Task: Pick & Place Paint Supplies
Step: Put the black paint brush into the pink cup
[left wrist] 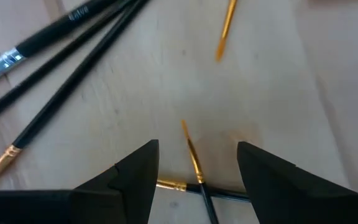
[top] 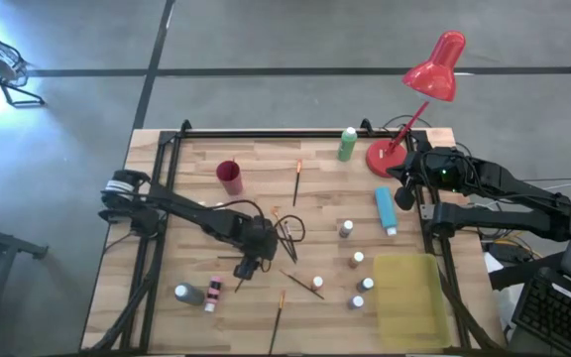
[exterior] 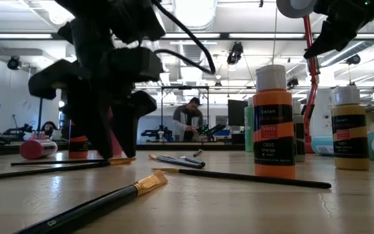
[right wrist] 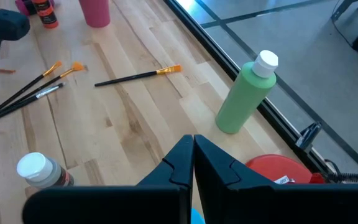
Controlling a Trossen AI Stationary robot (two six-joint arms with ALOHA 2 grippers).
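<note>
Brushes lay scattered across the middle of the wooden table (top: 266, 188), and the left gripper (top: 247, 266) was down low right over a pair of them, jaws spread wide with nothing pinched! Between its dark fingers (left wrist: 135, 171) a thin orange-tipped paintbrush (left wrist: 192, 155) pointed straight up the gap, crossing a second brush with a gold ferrule (left wrist: 179, 186) that lay sideways beneath it. Just beyond, a bundle of black-handled brushes (left wrist: 61, 46) fanned out on the wood, and another orange tip (left wrist: 224, 31) sat farther off. From table height the gripper loomed as a dark mass touching down near the brushes, with an orange paint bottle (exterior: 273, 123) standing upright nearby. Over at the far right corner the right gripper (top: 405, 194) waited, its jaws pressed tight together on nothing, hovering beside the red base of the desk lamp (top: 434, 69). Near it the green bottle (right wrist: 246, 94) stood upright by the table's back edge, and the blue bottle (top: 385, 210) lay on its side just beside that arm. Small white-capped bottles (top: 357, 260) dotted the wood next to the yellow tray (top: 409, 297), while a pink cup (top: 230, 178) stood apart at the back.
</note>
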